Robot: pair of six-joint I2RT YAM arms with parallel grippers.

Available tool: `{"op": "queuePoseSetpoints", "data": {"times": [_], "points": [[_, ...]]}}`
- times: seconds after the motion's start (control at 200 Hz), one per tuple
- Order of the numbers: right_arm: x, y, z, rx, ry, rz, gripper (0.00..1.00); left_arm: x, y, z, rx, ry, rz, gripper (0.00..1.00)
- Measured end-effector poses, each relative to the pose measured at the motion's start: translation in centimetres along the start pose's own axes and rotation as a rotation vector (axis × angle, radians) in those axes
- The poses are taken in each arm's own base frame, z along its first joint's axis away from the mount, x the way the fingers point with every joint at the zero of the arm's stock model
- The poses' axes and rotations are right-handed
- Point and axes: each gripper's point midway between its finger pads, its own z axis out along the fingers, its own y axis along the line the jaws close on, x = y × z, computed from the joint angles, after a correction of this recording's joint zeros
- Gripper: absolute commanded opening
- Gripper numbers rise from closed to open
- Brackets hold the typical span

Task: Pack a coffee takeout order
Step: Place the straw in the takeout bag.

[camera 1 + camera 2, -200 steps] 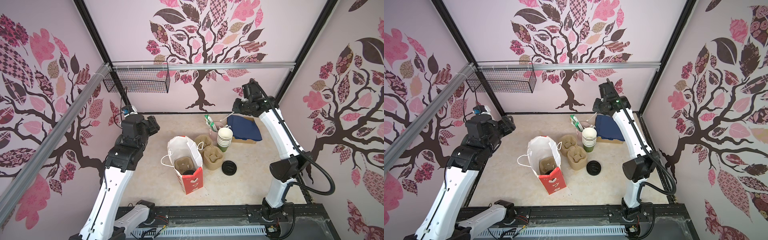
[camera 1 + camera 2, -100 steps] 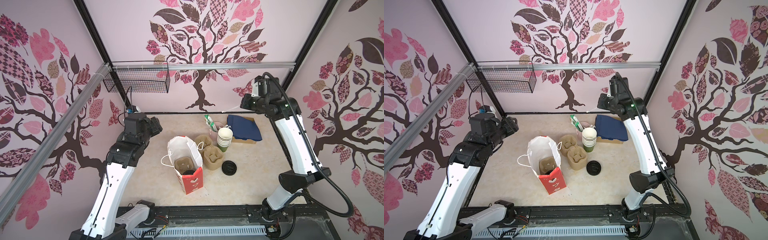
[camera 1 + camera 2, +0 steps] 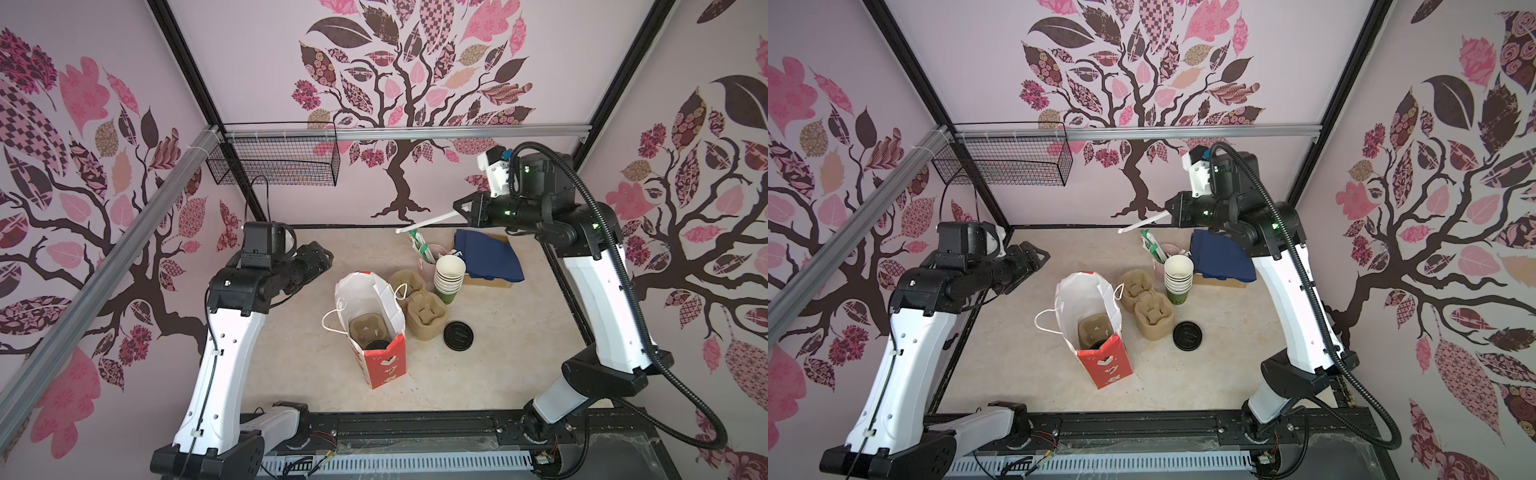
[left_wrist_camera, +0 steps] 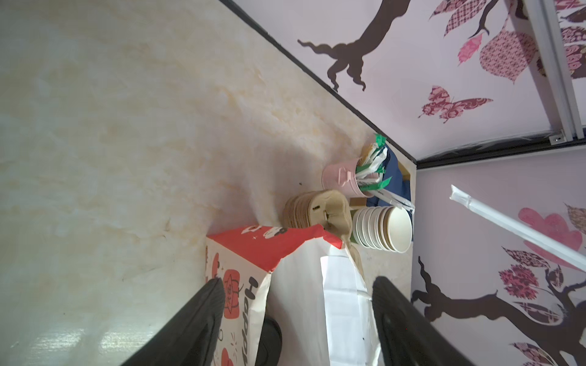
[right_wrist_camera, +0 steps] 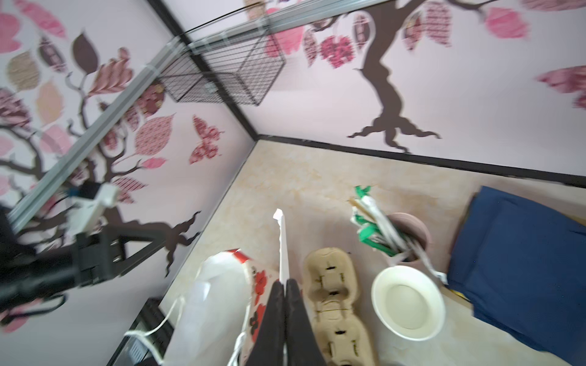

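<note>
Red-and-white bag (image 4: 253,250) carries lettering "Happ", rest cut off; readable in left wrist view only. Tan pulp carrier (image 3: 365,328) sits inside bag, black lid (image 3: 377,345) in 1 pocket, below and ahead of left pincer (image 3: 326,261), jaws apart, empty. Only top views show carrier in bag. Right pincer (image 5: 284,285) clamped on white wrapped straw (image 5: 283,247); navy napkin (image 3: 488,257) lies below it, toward its wrist.
</note>
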Motion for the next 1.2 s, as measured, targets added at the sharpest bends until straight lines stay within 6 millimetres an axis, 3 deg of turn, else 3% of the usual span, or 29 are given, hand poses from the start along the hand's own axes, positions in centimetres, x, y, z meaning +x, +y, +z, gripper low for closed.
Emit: {"op": "queuePoseSetpoints", "data": {"times": [0.14,0.345,0.44,0.69,0.935,1.201], "points": [[2.2,5.1,0.4,-0.139,0.065,-0.042,0.0,1.8,0.6,0.6,-0.027,0.112,-0.011,0.77],[4.8,8.9,0.7,-0.22,0.133,-0.087,0.0,3.2,1.2,0.2,-0.055,0.175,-0.024,0.77],[6.0,9.3,1.4,-0.206,0.168,-0.105,0.0,3.4,1.3,-0.6,-0.064,0.178,-0.013,0.79],[8.4,8.0,4.5,-0.098,0.241,-0.135,0.0,3.5,0.3,-4.8,-0.061,0.181,0.1,0.79],[12.1,8.6,7.4,-0.051,0.341,-0.195,0.0,5.7,0.5,-5.0,-0.036,0.281,0.147,0.8],[14.8,10.1,8.7,-0.036,0.402,-0.257,0.0,7.3,0.9,-4.3,-0.021,0.361,0.155,0.75]]}}
